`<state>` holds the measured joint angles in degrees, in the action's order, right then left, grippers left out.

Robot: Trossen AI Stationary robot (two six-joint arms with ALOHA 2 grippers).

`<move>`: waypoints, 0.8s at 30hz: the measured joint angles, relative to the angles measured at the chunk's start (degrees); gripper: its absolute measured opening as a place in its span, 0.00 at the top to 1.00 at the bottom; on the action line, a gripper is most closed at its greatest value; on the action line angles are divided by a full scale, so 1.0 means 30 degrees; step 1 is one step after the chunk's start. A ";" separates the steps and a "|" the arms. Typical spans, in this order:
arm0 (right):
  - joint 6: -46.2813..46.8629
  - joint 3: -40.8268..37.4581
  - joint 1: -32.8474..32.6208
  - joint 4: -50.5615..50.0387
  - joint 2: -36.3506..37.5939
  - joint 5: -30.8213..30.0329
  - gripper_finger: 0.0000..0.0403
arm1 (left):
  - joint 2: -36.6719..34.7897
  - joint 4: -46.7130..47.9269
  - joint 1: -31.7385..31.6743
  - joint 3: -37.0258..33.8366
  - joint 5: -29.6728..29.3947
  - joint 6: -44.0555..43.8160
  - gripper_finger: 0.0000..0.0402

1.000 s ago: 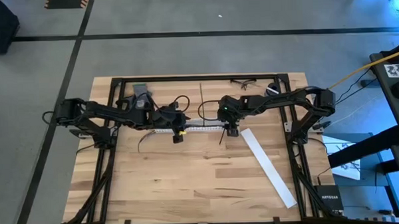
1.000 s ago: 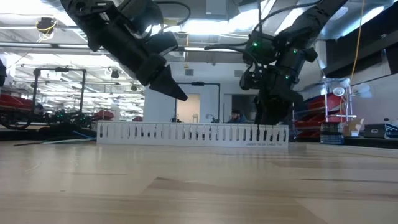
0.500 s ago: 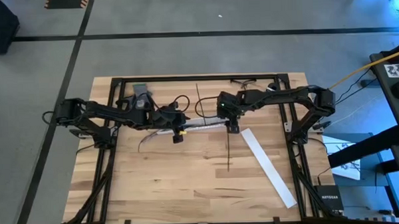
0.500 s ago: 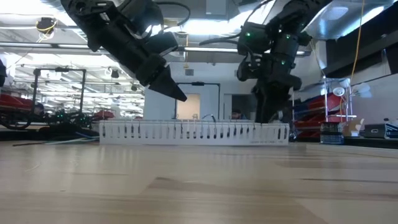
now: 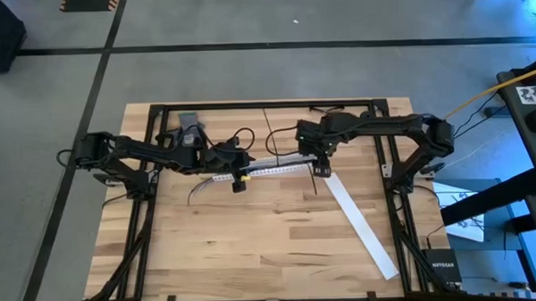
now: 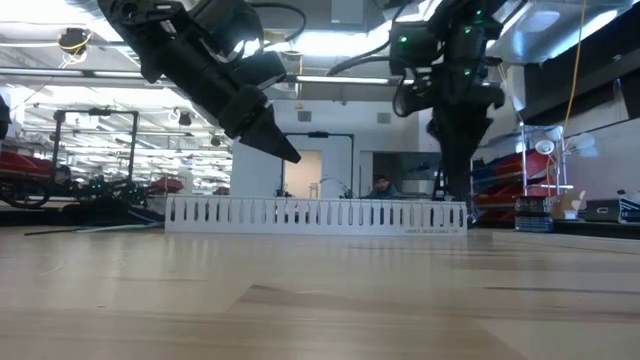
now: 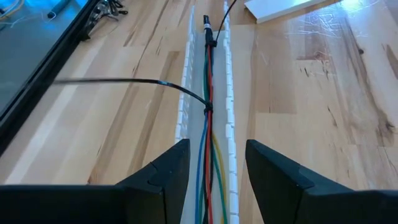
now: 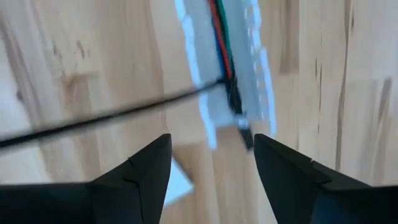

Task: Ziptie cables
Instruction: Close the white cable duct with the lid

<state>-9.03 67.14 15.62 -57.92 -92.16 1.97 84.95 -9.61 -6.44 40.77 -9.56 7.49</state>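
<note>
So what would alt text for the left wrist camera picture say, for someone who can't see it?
Coloured cables run along the inside of a white slotted channel on a wooden table, with a black ziptie cinched round them, its tail sticking out sideways. The left end effector hangs open above the channel, holding nothing.

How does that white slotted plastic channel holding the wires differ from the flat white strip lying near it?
The white slotted plastic channel has comb-like slotted walls; the flat white strip is smooth and plain. The channel holds a bundle of coloured cables, tied by black zipties; the strip carries nothing. The channel lies across the table between both arms; the strip lies diagonally, towards the right arm's side. Both are long, white and resting on the wooden table.
</note>
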 joint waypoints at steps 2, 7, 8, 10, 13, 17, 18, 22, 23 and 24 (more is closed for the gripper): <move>0.0078 -0.0225 -0.0134 -0.0615 0.0472 -0.0353 0.45 | 0.0000 0.0007 0.0000 0.0000 0.0000 -0.0007 0.63; 0.0885 -0.0586 -0.0223 -0.1552 0.1720 -0.0996 0.45 | -0.0003 0.0007 0.0000 0.0000 0.0000 -0.0007 0.63; 0.1060 -0.0663 -0.0219 -0.1669 0.1980 -0.1070 0.45 | -0.0007 0.0007 0.0000 0.0000 0.0000 -0.0007 0.63; 0.1475 -0.0883 -0.0219 -0.1886 0.2546 -0.1312 0.45 | -0.0007 0.0007 0.0000 0.0000 0.0000 -0.0007 0.63; 0.2210 -0.1452 -0.0219 -0.1906 0.3465 -0.1310 0.45 | -0.0015 0.0007 0.0000 0.0000 0.0000 -0.0014 0.63; 0.3586 -0.3216 -0.0240 -0.1500 0.4652 -0.1263 0.45 | -0.0015 0.0007 0.0000 0.0000 -0.0007 -0.0019 0.63; 0.4089 -0.3811 -0.0355 -0.1256 0.4980 -0.1168 0.45 | -0.0015 0.0007 0.0000 0.0000 -0.0005 -0.0035 0.63; 0.6763 -0.6481 -0.1238 0.0087 0.6000 -0.0801 0.45 | -0.0018 0.0007 0.0000 0.0000 -0.0007 -0.0087 0.63; 0.7711 -0.7077 -0.1580 0.0458 0.6145 -0.0617 0.45 | -0.0022 -0.0004 0.0000 0.0000 -0.0007 -0.0087 0.63; 0.8700 -0.7581 -0.1952 0.0598 0.6230 -0.0390 0.45 | -0.0017 -0.0021 0.0000 0.0000 -0.0005 -0.0087 0.63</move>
<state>17.07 44.40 9.76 -56.12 -73.47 0.80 84.90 -9.67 -6.44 40.77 -9.58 7.22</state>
